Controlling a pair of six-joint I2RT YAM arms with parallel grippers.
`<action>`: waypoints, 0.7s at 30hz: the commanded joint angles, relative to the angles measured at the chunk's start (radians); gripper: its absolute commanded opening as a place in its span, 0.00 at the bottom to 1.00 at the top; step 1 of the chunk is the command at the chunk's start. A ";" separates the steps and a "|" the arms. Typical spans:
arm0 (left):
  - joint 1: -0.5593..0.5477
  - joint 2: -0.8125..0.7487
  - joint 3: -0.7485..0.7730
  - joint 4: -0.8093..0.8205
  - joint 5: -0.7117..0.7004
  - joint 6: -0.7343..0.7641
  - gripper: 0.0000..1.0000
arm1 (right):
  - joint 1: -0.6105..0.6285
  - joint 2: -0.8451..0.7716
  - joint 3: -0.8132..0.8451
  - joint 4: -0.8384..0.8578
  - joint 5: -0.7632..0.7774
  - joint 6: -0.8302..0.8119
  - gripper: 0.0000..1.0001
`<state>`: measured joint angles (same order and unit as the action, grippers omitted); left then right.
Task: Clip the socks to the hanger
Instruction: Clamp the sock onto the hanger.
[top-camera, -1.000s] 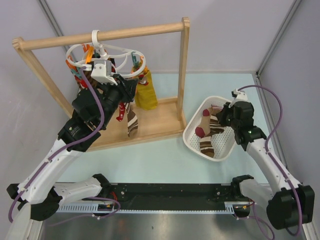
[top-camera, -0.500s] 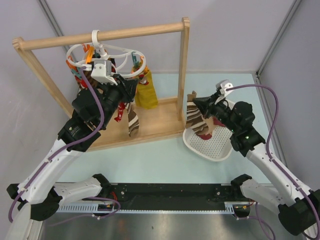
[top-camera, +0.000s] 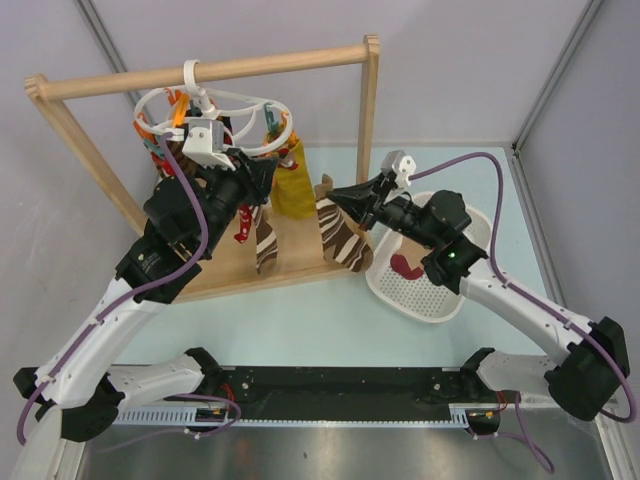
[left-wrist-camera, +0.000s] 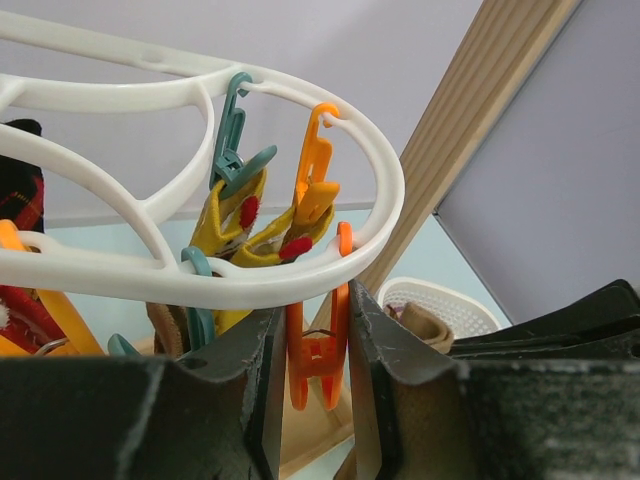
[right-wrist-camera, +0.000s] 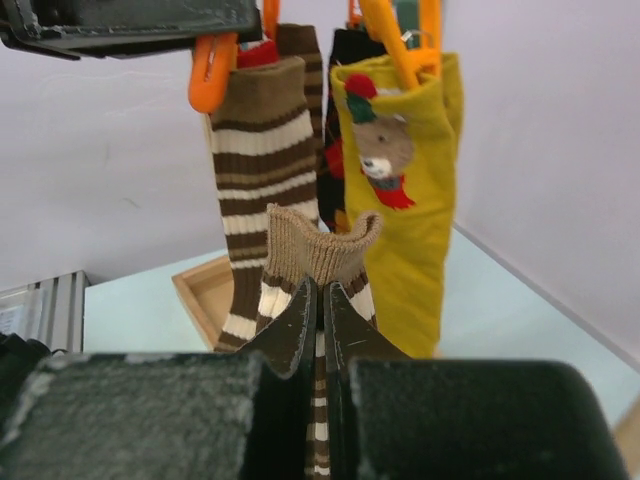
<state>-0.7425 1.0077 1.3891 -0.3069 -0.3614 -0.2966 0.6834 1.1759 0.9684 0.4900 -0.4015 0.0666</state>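
Left arm (top-camera: 150, 270) reaches up, left pincer (left-wrist-camera: 317, 335) clamped on an orange peg (left-wrist-camera: 316, 368); right arm (top-camera: 520, 300) stretches leftward, right pincer (right-wrist-camera: 320, 300) pinching a brown striped sock (right-wrist-camera: 322, 242).

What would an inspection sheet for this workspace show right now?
Surface: pale teal tabletop; wooden rail frame stands on it.
Job's things: white plastic oval hanger on the rail; hung brown cream-striped sock pegged; red sock in white perforated basket; mustard-yellow bear sock, pegged.
End effectors: left end effector shut on orange peg; right end effector shut on held brown cream-striped sock.
Cables: purple cable along each arm.
Surroundings: grey walls.
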 joint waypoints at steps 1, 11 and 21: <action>0.008 -0.009 0.014 0.049 0.022 -0.018 0.00 | 0.051 0.076 0.079 0.185 -0.046 -0.014 0.00; 0.006 -0.009 0.002 0.061 0.036 -0.029 0.00 | 0.130 0.223 0.170 0.301 -0.086 -0.005 0.00; 0.006 -0.012 -0.002 0.065 0.047 -0.036 0.00 | 0.156 0.289 0.230 0.326 -0.091 -0.002 0.00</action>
<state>-0.7410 1.0077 1.3891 -0.2920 -0.3340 -0.3141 0.8314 1.4494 1.1435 0.7372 -0.4866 0.0696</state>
